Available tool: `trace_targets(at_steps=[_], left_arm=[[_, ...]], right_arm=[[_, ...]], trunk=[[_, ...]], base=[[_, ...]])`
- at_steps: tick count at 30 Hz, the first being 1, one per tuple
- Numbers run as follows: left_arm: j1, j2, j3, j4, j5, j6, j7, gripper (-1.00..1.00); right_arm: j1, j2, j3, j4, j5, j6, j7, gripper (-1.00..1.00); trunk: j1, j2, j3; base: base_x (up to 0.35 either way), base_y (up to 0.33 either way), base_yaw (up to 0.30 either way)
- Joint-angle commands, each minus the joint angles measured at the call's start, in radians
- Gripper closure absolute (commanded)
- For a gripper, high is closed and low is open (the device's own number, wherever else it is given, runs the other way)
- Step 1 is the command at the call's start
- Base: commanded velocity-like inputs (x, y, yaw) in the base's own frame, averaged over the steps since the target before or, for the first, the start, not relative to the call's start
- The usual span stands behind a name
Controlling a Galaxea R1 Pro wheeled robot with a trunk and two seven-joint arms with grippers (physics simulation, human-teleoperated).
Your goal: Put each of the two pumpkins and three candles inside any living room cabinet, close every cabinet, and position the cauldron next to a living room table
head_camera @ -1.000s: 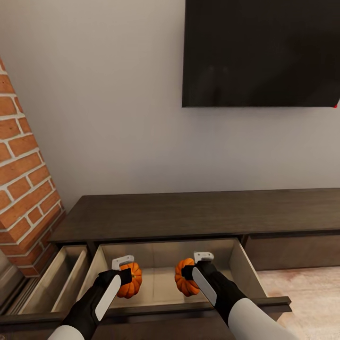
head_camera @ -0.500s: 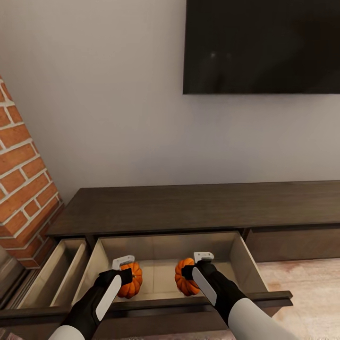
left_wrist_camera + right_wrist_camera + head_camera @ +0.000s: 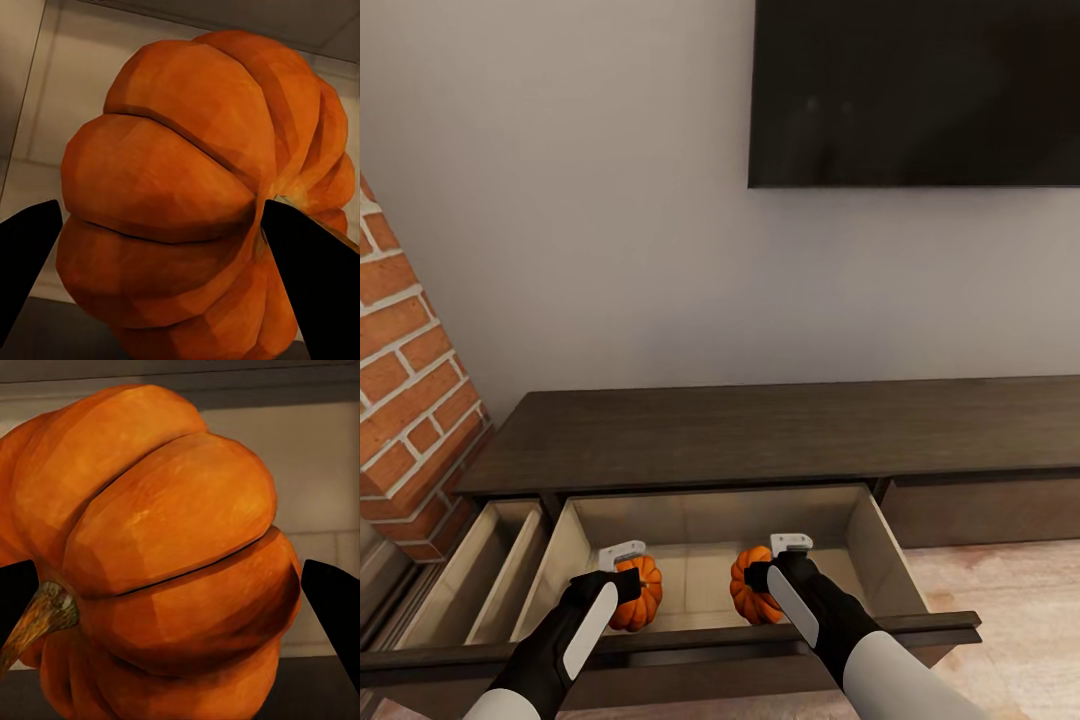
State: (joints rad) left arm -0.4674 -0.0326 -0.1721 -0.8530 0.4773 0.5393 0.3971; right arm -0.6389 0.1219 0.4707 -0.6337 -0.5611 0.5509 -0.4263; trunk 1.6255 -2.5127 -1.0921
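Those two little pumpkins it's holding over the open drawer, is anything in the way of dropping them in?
Nothing visible is. The left gripper holds one pumpkin and the right gripper holds the other pumpkin, both just above the open drawer of the cabinet, whose pale floor shows bare beneath and behind them.

Black TV (image 3: 915, 90) above; brick column (image 3: 405, 400) (leftward).

From the head I look forward and down over the open drawer (image 3: 715, 560) of the cabinet (image 3: 780, 440), wall and dark screen (image 3: 915, 90) beyond. My wrist cameras sit close behind each pumpkin: the left pumpkin (image 3: 202, 195) and the right pumpkin (image 3: 157, 562), both also visible from the head above that drawer.
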Motion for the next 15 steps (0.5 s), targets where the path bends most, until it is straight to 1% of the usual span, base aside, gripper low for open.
trace_targets(at_steps=[1,2,3,6,7,15], left_arm=[[0.0,0.0,-0.003,-0.001,0.009,0.002,0.011,1.0],[0.0,0.0,-0.003,-0.001,0.009,0.002,0.011,1.0],[0.0,0.0,-0.003,-0.001,0.009,0.002,0.011,1.0],[0.0,0.001,-0.004,-0.001,0.008,0.002,0.011,1.0],[0.0,0.001,-0.004,-0.001,0.008,0.002,0.011,-1.0],[0.0,0.002,-0.003,-0.002,0.009,0.002,0.011,-1.0]], right_arm=[[-0.001,-0.001,0.005,-0.001,-0.011,0.001,-0.009,1.0],[-0.001,-0.001,0.005,-0.001,-0.011,0.001,-0.009,1.0],[-0.001,-0.001,0.005,-0.001,-0.011,0.001,-0.009,-1.0],[-0.001,-0.001,0.005,-0.001,-0.011,0.001,-0.009,-1.0],[-0.001,-0.001,0.005,-0.001,-0.011,0.001,-0.009,-1.0],[-0.001,-0.001,0.005,-0.001,-0.012,0.001,-0.009,-1.0]], trunk=[[0.0,0.0,-0.001],[0.0,0.0,-0.001],[0.0,0.0,-0.001],[0.0,0.0,-0.001],[0.0,0.0,-0.001],[0.0,0.0,-0.001]], base=[[0.0,0.0,0.0],[0.0,0.0,0.0],[0.0,0.0,0.0],[0.0,0.0,0.0],[0.0,0.0,0.0],[0.0,0.0,0.0]])
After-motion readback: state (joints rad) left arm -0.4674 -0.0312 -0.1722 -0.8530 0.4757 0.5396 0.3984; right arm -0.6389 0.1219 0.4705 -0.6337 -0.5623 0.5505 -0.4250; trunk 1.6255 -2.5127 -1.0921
